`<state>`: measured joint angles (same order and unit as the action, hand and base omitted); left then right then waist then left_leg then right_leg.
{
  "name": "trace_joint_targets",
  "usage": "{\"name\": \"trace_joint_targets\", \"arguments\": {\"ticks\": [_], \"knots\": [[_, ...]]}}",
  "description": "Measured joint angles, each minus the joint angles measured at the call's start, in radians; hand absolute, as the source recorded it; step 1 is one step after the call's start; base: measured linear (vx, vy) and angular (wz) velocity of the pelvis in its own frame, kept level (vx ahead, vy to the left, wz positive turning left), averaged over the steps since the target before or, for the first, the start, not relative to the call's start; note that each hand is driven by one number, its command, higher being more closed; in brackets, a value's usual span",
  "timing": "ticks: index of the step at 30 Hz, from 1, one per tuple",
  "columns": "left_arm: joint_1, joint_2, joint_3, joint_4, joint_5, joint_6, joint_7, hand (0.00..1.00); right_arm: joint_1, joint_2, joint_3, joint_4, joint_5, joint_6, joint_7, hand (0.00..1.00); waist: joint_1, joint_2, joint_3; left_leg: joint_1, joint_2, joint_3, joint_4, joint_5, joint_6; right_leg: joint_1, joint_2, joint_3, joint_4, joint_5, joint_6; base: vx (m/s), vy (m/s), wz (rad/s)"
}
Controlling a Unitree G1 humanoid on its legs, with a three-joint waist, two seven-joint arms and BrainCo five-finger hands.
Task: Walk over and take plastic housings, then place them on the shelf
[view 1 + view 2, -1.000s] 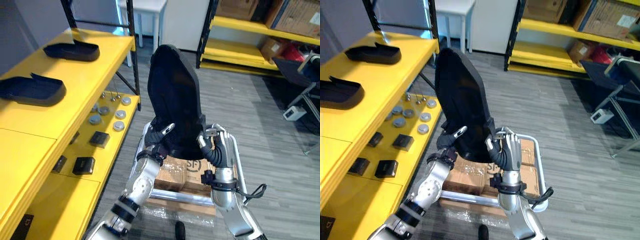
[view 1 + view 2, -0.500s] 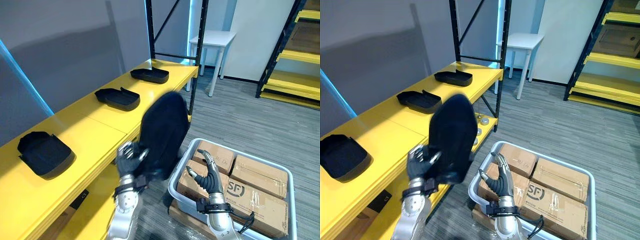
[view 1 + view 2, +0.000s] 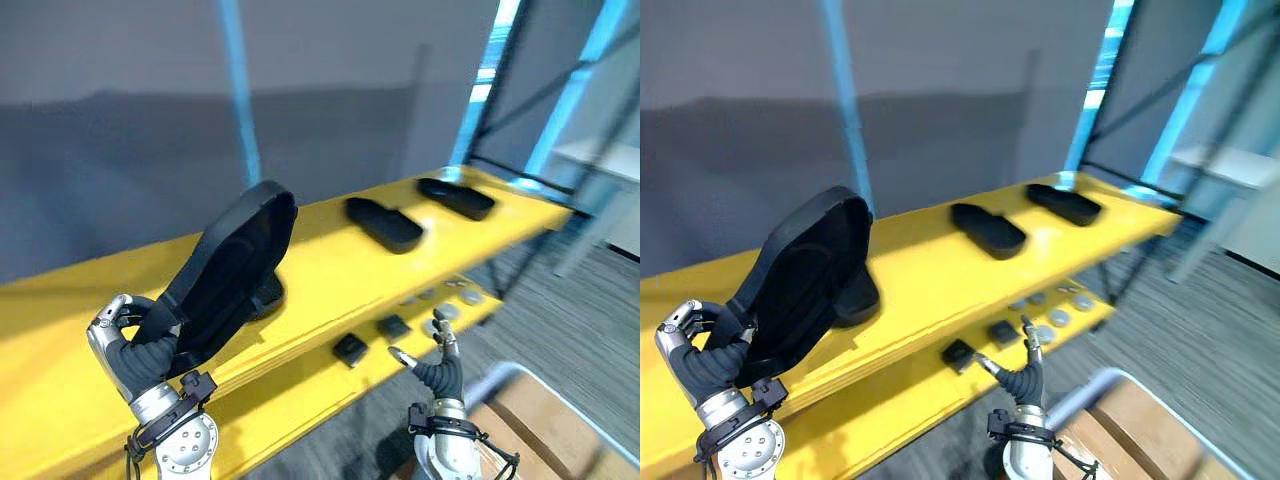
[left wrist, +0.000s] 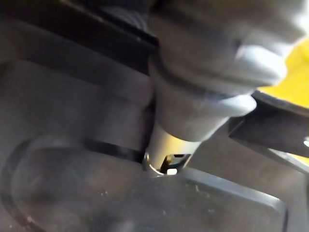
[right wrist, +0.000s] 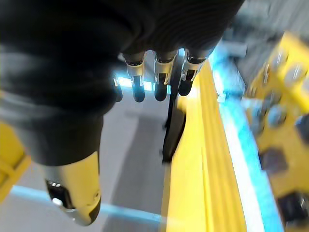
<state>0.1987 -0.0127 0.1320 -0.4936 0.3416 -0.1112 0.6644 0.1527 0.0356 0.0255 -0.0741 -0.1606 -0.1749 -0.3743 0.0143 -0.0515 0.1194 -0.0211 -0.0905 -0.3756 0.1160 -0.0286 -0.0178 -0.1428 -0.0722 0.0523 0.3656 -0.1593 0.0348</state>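
A large black plastic housing (image 3: 232, 262) leans tilted over the yellow shelf top (image 3: 330, 268). My left hand (image 3: 128, 345) is curled round its lower edge and holds it alone. In the left wrist view the housing's dark inner surface (image 4: 72, 145) lies right behind a silver finger (image 4: 193, 111). Just behind the held housing, another black housing (image 3: 857, 297) rests on the shelf. Two more housings (image 3: 385, 222) (image 3: 455, 197) lie further along it. My right hand (image 3: 437, 366) hangs low in front of the shelf, open and empty, its fingers (image 5: 159, 82) straight.
The lower yellow shelf carries small black boxes (image 3: 351, 349) and silver discs (image 3: 441, 312). A grey cart with cardboard boxes (image 3: 545, 430) stands at the lower right. A dark wall rises behind the shelf, and a black rack post (image 3: 500, 90) stands at its far end.
The view has swung from the cart to the shelf. My right hand let go of the housing and dropped away open. My left hand carried the housing up over the shelf top.
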Motion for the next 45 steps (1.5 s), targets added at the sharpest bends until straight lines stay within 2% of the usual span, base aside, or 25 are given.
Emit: {"name": "trace_joint_targets", "arguments": {"ticks": [2, 5, 6, 7, 8, 9, 10, 14, 15, 16, 17, 18, 19, 21, 23, 25, 26, 27, 28, 29, 30, 31, 35, 41, 45], "knots": [[0.046, -0.038, -0.012, -0.037, -0.098, -0.033, -0.021, 1.0, -0.005, -0.024, -0.028, 0.004, 0.013, 0.003, -0.005, 0.0, 0.025, 0.033, -0.002, -0.019, 0.009, -0.028, 0.026, -0.02, -0.015, 0.036, 0.0, -0.053, -0.046, 0.005, -0.005, 0.1, -0.147, 0.9], [0.089, -0.041, -0.035, -0.137, -0.275, -0.123, -0.067, 1.0, -0.03, -0.028, -0.02, -0.037, 0.036, 0.005, -0.008, 0.0, 0.064, 0.041, -0.008, -0.066, 0.041, -0.029, 0.032, -0.027, -0.022, 0.05, 0.029, -0.097, -0.117, 0.032, -0.019, 0.12, -0.084, 0.31], [0.09, -0.041, -0.048, -0.143, -0.304, -0.133, -0.075, 1.0, -0.039, -0.028, -0.022, -0.042, 0.036, 0.005, -0.01, 0.0, 0.064, 0.04, -0.007, -0.076, 0.041, -0.018, 0.034, -0.026, -0.022, 0.053, 0.026, -0.117, -0.123, 0.032, -0.019, 0.09, -0.066, 0.96], [0.084, -0.042, -0.069, -0.145, -0.37, -0.148, -0.105, 1.0, -0.057, -0.029, -0.037, -0.042, 0.038, 0.005, -0.008, 0.0, 0.044, 0.041, -0.008, -0.111, 0.039, 0.039, 0.046, -0.008, -0.026, 0.071, 0.008, -0.182, -0.143, 0.033, -0.021, 0.08, -0.036, 1.5], [0.076, -0.041, -0.086, -0.143, -0.416, -0.153, -0.134, 1.0, -0.066, -0.029, -0.067, -0.043, 0.038, 0.006, -0.004, 0.0, 0.025, 0.043, -0.009, -0.153, 0.07, 0.23, 0.058, -0.006, -0.005, 0.08, -0.008, -0.252, -0.154, 0.034, -0.022, 0.07, -0.024, 1.59], [0.072, -0.042, -0.088, -0.14, -0.442, -0.161, -0.15, 1.0, -0.069, -0.029, -0.081, -0.041, 0.038, 0.008, -0.004, 0.0, 0.025, 0.044, -0.008, -0.172, 0.097, 0.332, 0.077, -0.01, -0.007, 0.08, -0.013, -0.275, -0.155, 0.034, -0.022, 0.08, 0.016, 1.51], [0.068, -0.041, -0.089, -0.129, -0.505, -0.172, -0.179, 1.0, -0.076, -0.029, -0.104, -0.036, 0.037, 0.017, -0.004, 0.0, 0.025, 0.045, 0.01, -0.189, 0.162, 0.516, 0.093, -0.009, -0.006, 0.099, -0.031, -0.321, -0.156, 0.034, -0.022, 0.08, 0.048, 1.03], [0.066, -0.041, -0.107, -0.081, -0.588, -0.174, -0.214, 1.0, -0.063, -0.028, -0.161, -0.037, 0.037, 0.026, -0.01, 0.0, -0.004, 0.042, 0.017, -0.232, 0.268, 0.565, 0.186, -0.017, -0.018, 0.145, -0.122, -0.407, -0.15, 0.032, -0.018, 0.1, 0.186, 0.94], [0.063, -0.04, -0.111, -0.066, -0.616, -0.174, -0.238, 1.0, -0.061, -0.028, -0.185, -0.037, 0.037, 0.026, -0.015, 0.0, -0.008, 0.047, 0.014, -0.241, 0.324, 0.557, 0.195, -0.019, -0.033, 0.153, -0.165, -0.419, -0.145, 0.032, 0.005, 0.1, 0.331, 0.46], [0.062, -0.04, -0.111, -0.065, -0.619, -0.174, -0.24, 1.0, -0.061, -0.029, -0.188, -0.037, 0.037, 0.026, -0.017, 0.0, -0.009, 0.053, 0.012, -0.239, 0.335, 0.55, 0.185, -0.013, -0.033, 0.155, -0.169, -0.418, -0.144, 0.032, 0.017, 0.12, 0.432, 0.28], [0.059, -0.04, -0.109, -0.064, -0.64, -0.174, -0.245, 1.0, -0.061, -0.033, -0.197, -0.037, 0.038, 0.026, -0.019, 0.0, -0.014, 0.087, -0.002, -0.208, 0.375, 0.49, 0.127, 0.047, -0.06, 0.166, -0.179, -0.417, -0.144, 0.029, 0.085, 0.15, 0.638, 0.14], [0.018, -0.009, -0.097, -0.029, -0.677, -0.175, -0.256, 1.0, -0.06, 0.005, -0.205, -0.023, 0.039, 0.032, -0.019, 0.0, -0.017, 0.047, 0.013, -0.201, 0.306, 0.465, 0.157, 0.008, -0.154, 0.183, -0.247, -0.408, -0.16, 0.043, 0.122, 0.13, 0.55, 0.12], [0.015, -0.004, -0.093, -0.024, -0.684, -0.173, -0.256, 1.0, -0.057, 0.013, -0.204, -0.024, 0.039, 0.032, -0.016, 0.0, -0.016, 0.044, 0.013, -0.202, 0.3, 0.464, 0.159, 0.002, -0.147, 0.184, -0.252, -0.411, -0.164, 0.057, 0.117, 0.08, 0.599, 0.07], [-0.003, 0.048, -0.073, 0.011, -0.713, -0.168, -0.265, 1.0, -0.057, 0.027, -0.189, -0.033, 0.047, 0.035, 0.002, 0.0, -0.024, 0.022, 0.009, -0.198, 0.236, 0.482, 0.172, -0.031, -0.104, 0.193, -0.308, -0.417, -0.191, 0.17, 0.134, 0.05, 0.396, 0.02], [-0.018, 0.075, -0.075, 0.022, -0.712, -0.162, -0.291, 1.0, -0.055, 0.032, -0.188, -0.038, 0.055, 0.036, 0.015, 0.0, -0.023, 0.018, 0.007, -0.183, 0.201, 0.509, 0.18, -0.05, -0.072, 0.181, -0.348, -0.398, -0.173, 0.227, 0.138, 0.07, 0.345, -0.19], [-0.033, 0.1, -0.057, 0.026, -0.712, -0.157, -0.321, 1.0, -0.056, 0.033, -0.175, -0.037, 0.055, 0.037, 0.034, 0.0, -0.018, 0.021, 0.009, -0.165, 0.19, 0.553, 0.168, -0.061, -0.053, 0.118, -0.377, -0.361, -0.108, 0.274, 0.106, 0.01, 0.269, -0.57], [-0.047, 0.119, -0.046, 0.032, -0.712, -0.155, -0.346, 1.0, -0.053, 0.033, -0.164, -0.037, 0.056, 0.039, 0.051, 0.0, -0.019, 0.026, 0.01, -0.15, 0.193, 0.584, 0.151, -0.061, -0.039, 0.074, -0.384, -0.372, -0.074, 0.31, 0.058, -0.04, 0.178, -0.63], [-0.054, 0.129, -0.04, 0.038, -0.712, -0.154, -0.355, 1.0, -0.051, 0.031, -0.155, -0.036, 0.056, 0.039, 0.057, 0.0, -0.021, 0.036, 0.015, -0.143, 0.196, 0.597, 0.139, -0.059, -0.031, 0.056, -0.379, -0.373, -0.055, 0.292, 0.053, -0.04, 0.164, -0.51], [-0.091, 0.148, -0.037, 0.075, -0.712, -0.15, -0.366, 1.0, -0.035, 0.027, -0.143, -0.036, 0.055, 0.04, 0.07, 0.0, -0.04, 0.043, 0.019, -0.127, 0.206, 0.595, 0.11, -0.051, -0.012, 0.045, -0.324, -0.343, -0.015, 0.198, 0.08, -0.03, 0.082, -0.14], [-0.132, 0.164, -0.037, 0.117, -0.713, -0.146, -0.377, 1.0, -0.018, 0.025, -0.135, -0.037, 0.055, 0.042, 0.086, 0.0, -0.056, 0.044, 0.02, -0.11, 0.208, 0.591, 0.079, -0.036, 0.001, 0.038, -0.215, -0.258, -0.014, 0.101, 0.105, -0.02, 0.041, 0.02], [-0.148, 0.167, -0.037, 0.137, -0.714, -0.144, -0.382, 1.0, -0.012, 0.024, -0.133, -0.037, 0.055, 0.042, 0.095, 0.0, -0.06, 0.045, 0.021, -0.102, 0.208, 0.591, 0.064, -0.029, -0.002, 0.04, -0.166, -0.224, -0.032, 0.064, 0.1, 0.0, 0.0, 0.0], [-0.172, 0.16, -0.038, 0.169, -0.724, -0.138, -0.386, 1.0, -0.002, 0.022, -0.133, -0.04, 0.055, 0.042, 0.109, 0.0, -0.062, 0.047, 0.022, -0.091, 0.2, 0.595, 0.051, -0.013, -0.013, 0.058, -0.101, -0.193, -0.11, 0.04, 0.069, 0.06, -0.037, -0.06], [-0.197, 0.122, -0.055, 0.254, -0.786, -0.112, -0.396, 1.0, 0.022, -0.024, -0.115, -0.096, 0.056, 0.041, 0.158, 0.0, -0.08, 0.097, 0.037, -0.094, 0.196, 0.591, 0.005, 0.02, -0.028, 0.094, -0.072, -0.202, -0.229, 0.091, 0.056, 0.06, -0.026, -0.04], [-0.277, 0.132, -0.081, 0.413, -0.98, -0.06, -0.378, 1.0, 0.052, -0.116, -0.043, -0.195, 0.072, 0.042, 0.231, 0.0, -0.094, 0.098, 0.037, -0.056, 0.196, 0.592, -0.131, 0.086, -0.042, 0.083, -0.054, -0.2, -0.254, 0.102, 0.045, 0.04, -0.006, 0.01], [-0.421, 0.241, -0.079, 0.521, -1.049, -0.042, -0.342, 1.0, 0.056, -0.119, -0.013, -0.275, 0.071, 0.035, 0.234, 0.0, -0.108, 0.098, 0.039, -0.059, 0.191, 0.595, -0.187, 0.12, -0.039, 0.053, -0.052, -0.197, -0.253, 0.105, 0.041, 0.0, 0.0, 0.0]]}}
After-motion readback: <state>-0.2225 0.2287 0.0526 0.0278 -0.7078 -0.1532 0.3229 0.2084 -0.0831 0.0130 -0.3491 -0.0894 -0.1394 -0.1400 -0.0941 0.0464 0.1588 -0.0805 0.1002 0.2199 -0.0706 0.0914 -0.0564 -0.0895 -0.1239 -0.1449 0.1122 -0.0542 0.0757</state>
